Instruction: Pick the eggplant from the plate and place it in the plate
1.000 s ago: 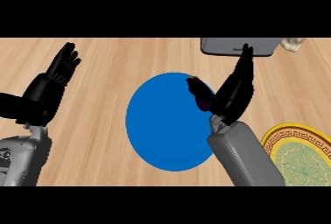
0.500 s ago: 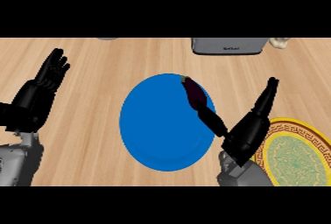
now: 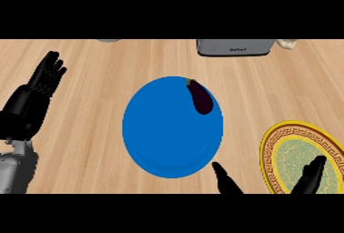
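At centre frame, the blue plate [image 3: 168, 141] lies flat on the wooden counter [image 3: 94, 100]. The eggplant [image 3: 199, 97] rests on the plate's upper right portion, close to the rim, its stem end pointing toward the upper left; nothing touches it.

At lower right, the right hand [image 3: 310, 179] enters from the bottom edge with fingers and thumb straight and spread, grasping nothing. Its thumb tip stands just below the blue plate's lower right rim; its fingers overlap the yellow patterned plate [image 3: 282, 143], which sits at the right edge, partly cut off by the frame and apart from the blue plate by a narrow strip of bare wood.

At left, the left hand [image 3: 37, 93] rests with fingers straight and pointing up, released, well apart from the blue plate; broad bare counter lies between them.

Along the top edge sits a grey appliance [image 3: 235, 47], with a pale object [image 3: 287, 44] beside it at upper right; open wood separates both from the blue plate.
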Action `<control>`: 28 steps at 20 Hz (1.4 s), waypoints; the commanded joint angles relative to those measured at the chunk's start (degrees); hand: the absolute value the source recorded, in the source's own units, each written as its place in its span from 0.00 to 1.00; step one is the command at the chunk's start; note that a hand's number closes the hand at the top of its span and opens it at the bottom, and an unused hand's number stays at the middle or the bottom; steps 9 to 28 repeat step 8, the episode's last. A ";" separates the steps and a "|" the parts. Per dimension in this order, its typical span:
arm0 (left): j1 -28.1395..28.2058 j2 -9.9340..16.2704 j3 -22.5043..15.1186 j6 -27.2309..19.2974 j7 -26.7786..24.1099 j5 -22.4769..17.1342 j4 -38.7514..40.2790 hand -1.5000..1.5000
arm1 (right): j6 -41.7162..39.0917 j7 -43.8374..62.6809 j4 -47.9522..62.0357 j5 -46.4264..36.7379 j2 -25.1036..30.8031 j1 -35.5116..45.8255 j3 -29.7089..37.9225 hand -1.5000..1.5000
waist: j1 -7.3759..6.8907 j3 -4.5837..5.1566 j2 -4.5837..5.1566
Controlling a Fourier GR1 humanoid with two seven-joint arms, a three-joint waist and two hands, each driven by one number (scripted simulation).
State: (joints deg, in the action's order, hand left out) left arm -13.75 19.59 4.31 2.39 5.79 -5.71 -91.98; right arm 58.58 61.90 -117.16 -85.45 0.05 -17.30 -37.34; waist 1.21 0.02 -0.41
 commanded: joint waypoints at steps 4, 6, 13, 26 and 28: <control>-2.04 -1.09 -0.19 -0.10 1.51 0.82 0.34 0.50 | 3.28 -2.06 -11.99 -5.24 3.56 -19.59 -11.98 0.00 | -0.17 -0.01 0.16; -0.24 -0.37 0.56 1.15 3.08 -0.54 -3.88 0.50 | 4.77 -2.52 -12.50 -6.70 4.05 -22.34 -11.56 0.00 | -0.57 -0.01 0.15; -0.68 0.72 2.57 1.91 1.60 -1.13 -1.49 0.50 | 9.20 -3.66 -12.57 -7.22 8.70 -27.51 -11.22 0.00 | -0.30 -0.02 0.11; -0.68 0.72 2.57 1.91 1.60 -1.13 -1.49 0.50 | 9.20 -3.66 -12.57 -7.22 8.70 -27.51 -11.22 0.00 | -0.30 -0.02 0.11; -0.68 0.72 2.57 1.91 1.60 -1.13 -1.49 0.50 | 9.20 -3.66 -12.57 -7.22 8.70 -27.51 -11.22 0.00 | -0.30 -0.02 0.11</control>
